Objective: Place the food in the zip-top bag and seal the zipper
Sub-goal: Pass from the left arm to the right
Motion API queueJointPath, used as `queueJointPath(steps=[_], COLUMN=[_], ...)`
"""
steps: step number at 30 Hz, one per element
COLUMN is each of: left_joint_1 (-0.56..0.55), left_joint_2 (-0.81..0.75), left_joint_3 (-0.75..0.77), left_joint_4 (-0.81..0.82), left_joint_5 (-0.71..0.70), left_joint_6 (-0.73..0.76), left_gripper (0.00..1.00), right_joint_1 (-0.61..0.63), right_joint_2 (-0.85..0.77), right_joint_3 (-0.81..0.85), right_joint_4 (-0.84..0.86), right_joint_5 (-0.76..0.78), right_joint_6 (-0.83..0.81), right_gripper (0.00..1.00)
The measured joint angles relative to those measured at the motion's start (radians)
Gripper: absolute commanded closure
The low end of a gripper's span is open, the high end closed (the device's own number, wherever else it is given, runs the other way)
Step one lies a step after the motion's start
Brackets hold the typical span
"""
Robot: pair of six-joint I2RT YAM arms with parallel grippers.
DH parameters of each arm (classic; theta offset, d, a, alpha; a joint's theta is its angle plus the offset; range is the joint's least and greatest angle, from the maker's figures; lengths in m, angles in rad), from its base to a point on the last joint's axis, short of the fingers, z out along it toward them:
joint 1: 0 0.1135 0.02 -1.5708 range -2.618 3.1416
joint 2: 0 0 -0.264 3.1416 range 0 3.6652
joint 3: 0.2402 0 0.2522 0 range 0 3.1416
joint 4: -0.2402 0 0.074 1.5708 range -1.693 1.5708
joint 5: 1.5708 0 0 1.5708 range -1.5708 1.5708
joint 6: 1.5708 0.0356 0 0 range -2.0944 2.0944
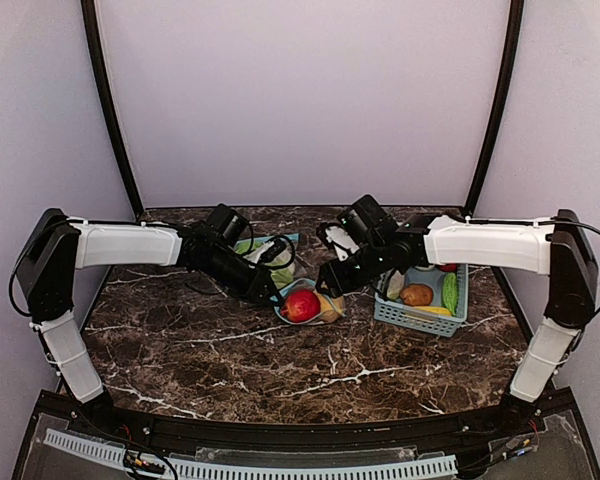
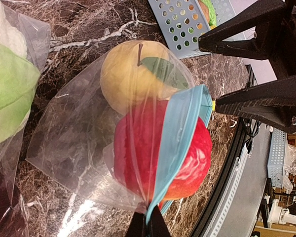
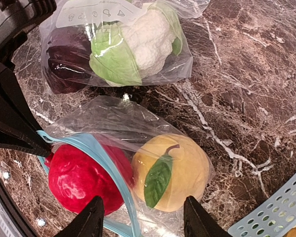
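Note:
A clear zip-top bag with a blue zipper strip [image 2: 180, 133] lies on the marble table. It holds a yellow apple with a green leaf [image 3: 180, 170] deep inside. A red apple [image 2: 192, 158] sits in the bag's mouth, partly outside the strip. My left gripper [image 2: 148, 228] is shut on one end of the blue zipper strip [image 3: 101, 153]. My right gripper [image 3: 143, 207] is open and empty, just above the bag, its fingers straddling the yellow apple and the edge of the red apple [image 3: 79, 177]. In the top view the left gripper is at the red apple's left edge and the right one is above the yellow apple.
A second clear bag [image 3: 118, 49] with white cauliflower, a green piece and a dark purple piece lies just behind. A light-blue slotted basket [image 1: 420, 318] stands to the right, holding a brown potato, a green piece and a yellow piece.

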Motion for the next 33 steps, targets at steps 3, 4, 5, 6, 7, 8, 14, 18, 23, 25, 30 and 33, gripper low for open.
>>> queueJointPath(steps=[3,4,5,6,7,8,14,18,23,25,30,33], left_joint_1=[0.0,0.0,0.0,0.0,0.0,0.0,0.0,0.0,0.0,0.001,0.001,0.001], left_joint_2=[0.0,0.0,0.0,0.0,0.0,0.0,0.0,0.0,0.0,-0.003,-0.02,-0.037], left_joint_3=[0.001,0.001,0.001,0.001,0.001,0.002,0.005,0.023,0.059,0.066,0.068,0.058], left_joint_4=[0.0,-0.001,-0.001,-0.001,-0.001,-0.003,-0.016,-0.044,-0.075,-0.076,-0.074,-0.063], left_joint_5=[0.0,-0.001,-0.001,-0.001,0.0,0.0,-0.003,-0.032,-0.059,-0.06,-0.058,-0.06], left_joint_6=[0.0,0.0,0.0,0.0,0.0,0.0,0.002,0.014,0.025,0.025,0.018,0.002], left_gripper=[0.99,0.99,0.99,0.99,0.99,0.99,0.99,0.99,0.91,0.83,0.47,0.35], right_joint_1=[0.003,0.003,0.003,0.003,0.003,0.003,0.01,0.019,0.02,0.021,0.023,0.024], right_joint_2=[0.015,0.025,0.039,0.049,0.061,0.071,0.09,0.088,0.031,-0.012,-0.113,-0.14], right_joint_3=[0.0,0.0,0.0,0.001,0.002,0.003,0.021,0.032,0.018,-0.007,-0.114,-0.174], right_joint_4=[0.011,0.014,0.016,0.016,0.016,0.016,0.025,0.023,0.001,0.01,0.074,0.12], right_joint_5=[-0.007,-0.009,-0.013,-0.016,-0.02,-0.024,-0.077,-0.124,-0.19,-0.222,-0.287,-0.305], right_joint_6=[-0.008,-0.011,-0.013,-0.02,-0.023,-0.026,-0.039,-0.043,-0.014,0.01,0.092,0.143], right_gripper=[0.56,0.59,0.61,0.63,0.69,0.76,1.0,1.0,1.0,1.0,1.0,1.0])
